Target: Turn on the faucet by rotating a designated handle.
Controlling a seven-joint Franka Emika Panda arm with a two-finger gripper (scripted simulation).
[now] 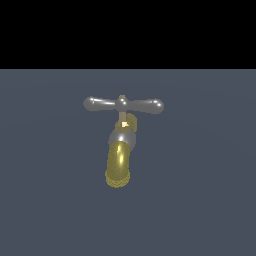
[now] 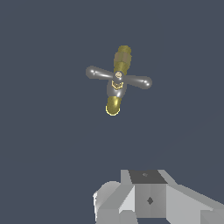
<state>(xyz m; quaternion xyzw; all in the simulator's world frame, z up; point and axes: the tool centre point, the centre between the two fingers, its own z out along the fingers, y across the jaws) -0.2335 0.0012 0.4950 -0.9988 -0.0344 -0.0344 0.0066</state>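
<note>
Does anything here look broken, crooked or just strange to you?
Nothing looks damaged. The faucet is whole and its handle sits roughly level on the stem. The one oddity: it stands alone on a bare grey floor, with no sink or pipe around it.

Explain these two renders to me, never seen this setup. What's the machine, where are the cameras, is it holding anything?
Both pictures are simulator renders of one robot arm's workspace at the same moment. The exterior view comes from a camera off the arm and shows only a small faucet with a brass-gold spout, standing on a plain grey surface. Across its top sits the silver crossbar handle, the part meant to be rotated. The arm is not in that picture. The wrist view comes from a camera on the arm, looking at the same faucet from another side. The grey blocks at its edge are part of the gripper, well short of the handle. Its fingertips are cut off, so open or shut is unclear. Nothing looks held.
</note>
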